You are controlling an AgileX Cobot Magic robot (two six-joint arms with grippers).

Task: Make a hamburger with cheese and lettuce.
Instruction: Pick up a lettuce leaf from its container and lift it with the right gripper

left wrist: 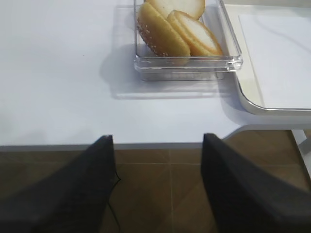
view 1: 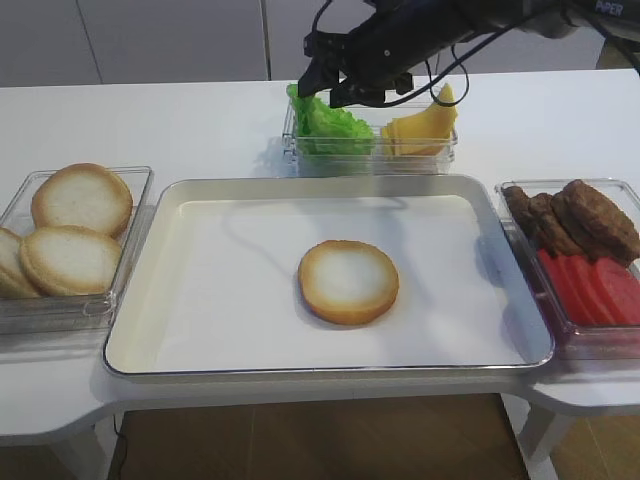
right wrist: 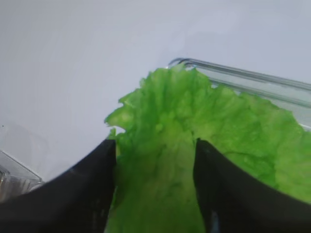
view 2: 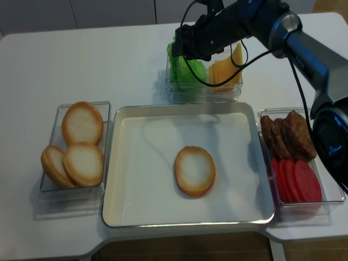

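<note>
A bun half, the hamburger, lies cream side up in the middle of the white tray; it also shows in the realsense view. The green lettuce and yellow cheese slices stand in a clear box at the back. My right gripper is down at the lettuce. In the right wrist view the gripper is open, with a lettuce leaf between its two fingers. My left gripper is open and empty, over the table's front edge, with floor below.
A clear box of bun halves stands left of the tray, seen also in the left wrist view. A clear box at the right holds dark patties and red tomato slices. The right arm and its cable hang over the back box.
</note>
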